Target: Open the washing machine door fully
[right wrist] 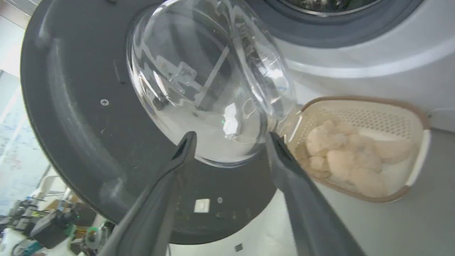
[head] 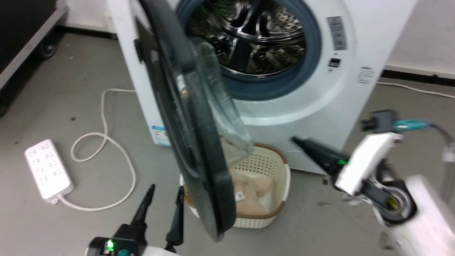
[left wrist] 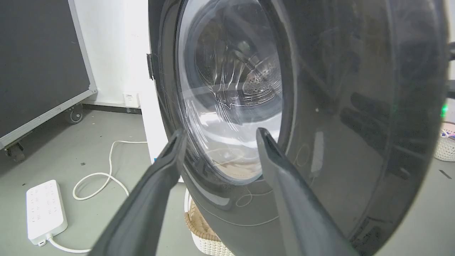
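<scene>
The washing machine door (head: 199, 142) hangs swung out from the white machine and shows edge-on in the head view. Its clear glass bowl (head: 220, 99) bulges toward the drum opening (head: 249, 39). My left gripper (head: 167, 187) stands open just left of the door's lower edge, on its outer side, a little apart from it. In the left wrist view the gripper (left wrist: 220, 132) points at the door's glossy outer face (left wrist: 355, 106). My right gripper (head: 302, 144) is right of the door, pointing left. In the right wrist view it (right wrist: 231, 135) is open and empty, facing the door's inner face (right wrist: 71, 124) and bowl (right wrist: 202, 81).
A cream laundry basket (head: 280, 185) with beige cloth inside sits on the floor under the door, in front of the machine. A white power strip (head: 46, 170) and its looped cable (head: 106, 142) lie at the left. A wheeled dark case (head: 21, 35) stands far left.
</scene>
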`<state>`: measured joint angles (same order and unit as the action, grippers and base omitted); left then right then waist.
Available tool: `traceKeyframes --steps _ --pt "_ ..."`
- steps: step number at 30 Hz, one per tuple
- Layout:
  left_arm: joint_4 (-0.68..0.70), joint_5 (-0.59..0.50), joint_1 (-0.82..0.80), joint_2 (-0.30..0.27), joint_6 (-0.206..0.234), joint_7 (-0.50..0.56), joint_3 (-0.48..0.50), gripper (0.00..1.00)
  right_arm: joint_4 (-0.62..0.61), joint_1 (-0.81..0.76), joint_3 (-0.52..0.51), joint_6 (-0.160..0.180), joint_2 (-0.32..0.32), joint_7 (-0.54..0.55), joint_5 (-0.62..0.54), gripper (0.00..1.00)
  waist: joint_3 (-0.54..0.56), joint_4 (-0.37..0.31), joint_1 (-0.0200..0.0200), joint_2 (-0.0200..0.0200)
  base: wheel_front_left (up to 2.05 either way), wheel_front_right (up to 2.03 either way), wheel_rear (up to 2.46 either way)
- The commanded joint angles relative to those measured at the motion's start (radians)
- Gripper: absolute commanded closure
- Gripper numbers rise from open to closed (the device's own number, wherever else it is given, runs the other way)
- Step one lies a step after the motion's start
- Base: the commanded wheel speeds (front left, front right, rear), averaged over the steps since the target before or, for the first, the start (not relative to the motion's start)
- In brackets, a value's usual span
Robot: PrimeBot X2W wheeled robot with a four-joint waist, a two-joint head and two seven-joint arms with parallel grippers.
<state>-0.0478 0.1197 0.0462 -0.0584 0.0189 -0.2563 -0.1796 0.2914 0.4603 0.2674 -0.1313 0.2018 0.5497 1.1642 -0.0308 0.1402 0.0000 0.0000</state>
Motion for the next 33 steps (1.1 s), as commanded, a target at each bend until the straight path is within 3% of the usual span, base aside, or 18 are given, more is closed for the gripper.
traceKeyframes --steps 1,7,12,16,22,26,33 --pt "0.002 0.008 0.013 -0.004 0.005 -0.006 0.020 0.00 -0.071 -0.047 0.035 0.001 0.065 -0.100 -0.114 0.00 0.014 -0.031 0.0000 0.0000 0.00 0.00 0.00" --pt "0.003 0.020 0.029 -0.011 -0.008 -0.006 0.063 0.00 -0.189 -0.149 0.051 0.001 0.184 -0.535 -0.488 0.00 0.043 -0.089 0.0000 0.0000 0.00 0.00 0.00" --pt "0.003 0.027 0.047 -0.009 -0.015 -0.006 0.081 0.00 -0.208 -0.279 -0.070 0.001 0.134 -0.742 -0.773 0.00 0.061 -0.121 0.0000 0.0000 0.00 0.00 0.00" --pt "0.005 0.030 0.059 -0.005 -0.020 -0.006 0.084 0.00 -0.280 -0.404 -0.184 0.001 0.029 -0.786 -0.938 0.00 0.065 -0.133 0.0000 0.0000 0.00 0.00 0.00" --pt "0.002 0.023 0.078 0.000 -0.020 -0.006 0.082 0.00 -0.341 -0.559 -0.274 0.001 -0.115 -0.805 -1.065 0.00 0.067 -0.140 0.0000 0.0000 0.00 0.00 0.00" --pt "0.002 0.025 0.086 0.004 -0.012 -0.006 0.080 0.00 -0.332 -0.631 -0.272 0.001 -0.148 -0.810 -1.086 0.00 0.069 -0.138 0.0000 0.0000 0.00 0.00 0.00" --pt "-0.002 0.023 0.088 0.006 -0.010 -0.006 0.077 0.00 -0.331 -0.641 -0.269 0.001 -0.151 -0.811 -1.056 0.00 0.071 -0.136 0.0000 0.0000 0.00 0.00 0.00"
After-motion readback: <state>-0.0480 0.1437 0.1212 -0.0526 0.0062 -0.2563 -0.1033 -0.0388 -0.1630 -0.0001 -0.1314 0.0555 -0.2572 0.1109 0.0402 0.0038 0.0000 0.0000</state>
